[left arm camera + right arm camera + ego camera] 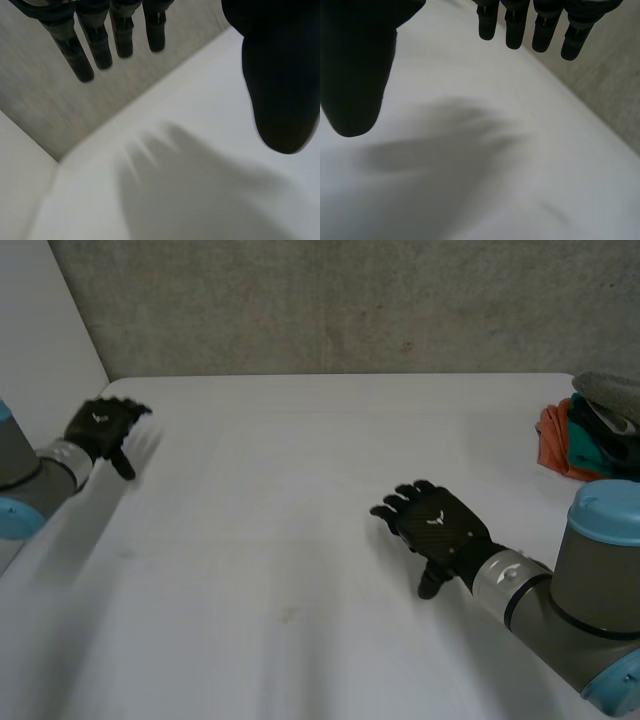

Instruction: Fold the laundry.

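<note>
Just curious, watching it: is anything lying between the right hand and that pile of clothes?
Nothing visible. Only white tabletop lies between the right hand and the pile of clothes at the table's right edge.

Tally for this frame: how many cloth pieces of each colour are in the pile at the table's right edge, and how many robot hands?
Grey cloth: 1
Orange cloth: 1
Teal cloth: 1
Black cloth: 1
Black robot hands: 2 (left hand, right hand)
Total: 6; the pile may hide more.
</note>
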